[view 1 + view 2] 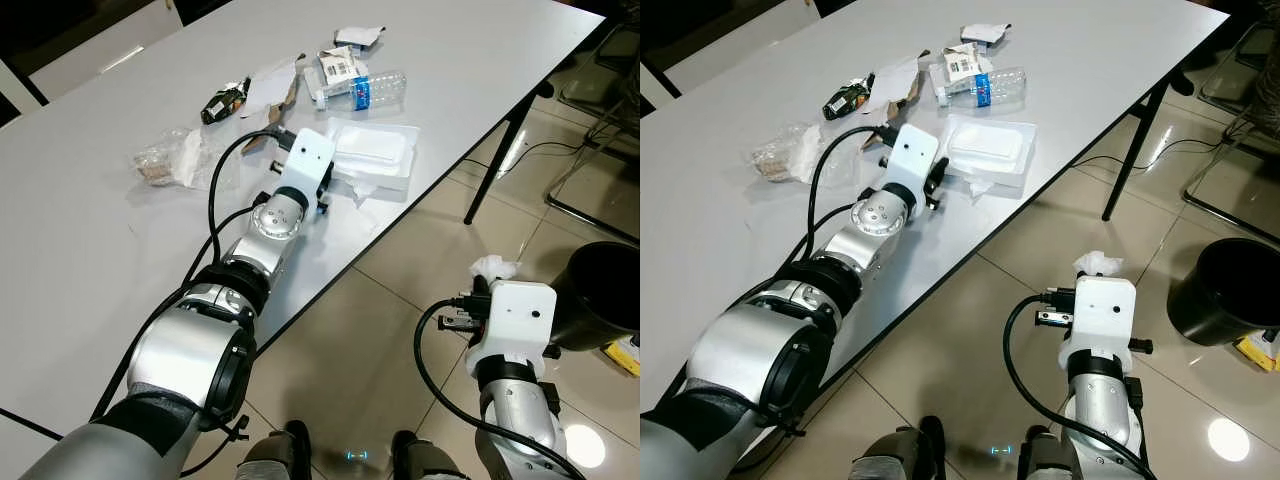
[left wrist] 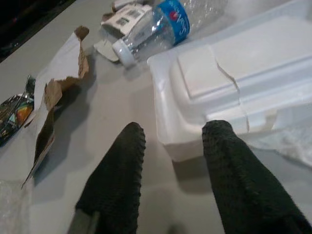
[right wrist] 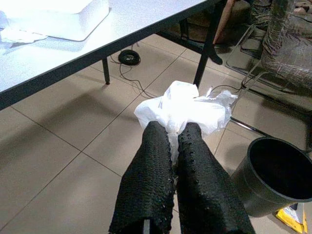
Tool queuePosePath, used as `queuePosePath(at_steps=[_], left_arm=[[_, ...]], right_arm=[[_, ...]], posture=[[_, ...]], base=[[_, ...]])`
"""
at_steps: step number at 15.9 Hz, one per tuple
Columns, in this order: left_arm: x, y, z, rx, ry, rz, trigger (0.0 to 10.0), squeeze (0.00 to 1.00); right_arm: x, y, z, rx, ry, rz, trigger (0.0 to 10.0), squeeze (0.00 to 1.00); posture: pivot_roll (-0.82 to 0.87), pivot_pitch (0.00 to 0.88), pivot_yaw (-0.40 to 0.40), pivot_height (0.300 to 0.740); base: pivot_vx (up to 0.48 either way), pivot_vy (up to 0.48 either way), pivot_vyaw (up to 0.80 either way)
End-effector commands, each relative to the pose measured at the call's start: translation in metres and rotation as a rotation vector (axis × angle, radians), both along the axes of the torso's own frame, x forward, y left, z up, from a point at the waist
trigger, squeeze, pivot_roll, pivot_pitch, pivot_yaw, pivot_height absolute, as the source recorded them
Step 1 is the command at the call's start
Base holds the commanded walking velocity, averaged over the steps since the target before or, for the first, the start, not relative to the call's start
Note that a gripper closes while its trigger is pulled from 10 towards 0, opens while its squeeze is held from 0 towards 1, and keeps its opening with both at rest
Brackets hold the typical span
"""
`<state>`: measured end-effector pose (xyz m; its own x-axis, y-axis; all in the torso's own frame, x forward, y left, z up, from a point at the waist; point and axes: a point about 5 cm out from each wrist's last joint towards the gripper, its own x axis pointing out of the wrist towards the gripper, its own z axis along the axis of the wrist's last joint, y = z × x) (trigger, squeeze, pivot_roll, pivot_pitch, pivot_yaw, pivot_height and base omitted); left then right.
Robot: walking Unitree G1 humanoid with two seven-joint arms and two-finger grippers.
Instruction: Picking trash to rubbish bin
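My right gripper (image 3: pixel 174 134) is shut on a crumpled white plastic bag (image 3: pixel 183 109), held above the tiled floor a short way from the black rubbish bin (image 1: pixel 600 295). My left gripper (image 2: pixel 173 141) is open over the grey table (image 1: pixel 90 200), with its fingertips at the near corner of a white foam food box (image 1: pixel 372 152). Beyond the box lie a clear plastic bottle with a blue label (image 1: pixel 368 88), torn brown and white paper (image 1: pixel 270 88), a dark snack wrapper (image 1: pixel 222 102) and a clear plastic bag (image 1: pixel 172 158).
A black table leg (image 1: pixel 500 150) and floor cables (image 1: pixel 560 150) stand between the table and the bin. Black chair frames (image 1: pixel 600 80) are at the far right. A yellow item (image 1: pixel 627 355) lies beside the bin. My feet (image 1: pixel 345 450) are on open tiles.
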<state>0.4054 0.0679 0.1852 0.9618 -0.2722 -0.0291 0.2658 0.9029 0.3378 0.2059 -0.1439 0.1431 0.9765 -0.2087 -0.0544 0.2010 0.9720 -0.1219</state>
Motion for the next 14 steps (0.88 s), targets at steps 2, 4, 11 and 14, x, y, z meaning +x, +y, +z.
queuePosePath(at_steps=[2, 4, 11, 14], left_arm=[[-0.002, 0.006, -0.015, 0.019, 0.079, 0.047, 10.0, 1.00], [-0.002, 0.006, -0.016, -0.006, 0.101, 0.070, 10.0, 1.00], [0.000, 0.000, -0.007, -0.226, 0.132, 0.080, 10.0, 1.00], [0.001, 0.003, -0.005, -0.264, 0.114, 0.078, 10.0, 1.00]], right_arm=[[-0.004, 0.004, 0.000, 0.014, 0.007, 0.003, 10.0, 0.00], [-0.005, 0.005, 0.000, 0.015, 0.009, 0.003, 10.0, 0.00], [-0.003, 0.006, 0.000, 0.016, 0.009, 0.012, 10.0, 0.00], [-0.001, 0.005, -0.001, 0.017, 0.005, 0.023, 10.0, 0.00]], posture=[[-0.08, 0.239, 0.129, 0.740], [-0.08, 0.240, 0.128, 0.740], [-0.07, 0.235, 0.125, 0.740], [-0.05, 0.222, 0.110, 0.740]], base=[[0.000, 0.000, 0.00], [0.000, 0.000, 0.00], [0.000, 0.000, 0.00], [0.000, 0.000, 0.00]])
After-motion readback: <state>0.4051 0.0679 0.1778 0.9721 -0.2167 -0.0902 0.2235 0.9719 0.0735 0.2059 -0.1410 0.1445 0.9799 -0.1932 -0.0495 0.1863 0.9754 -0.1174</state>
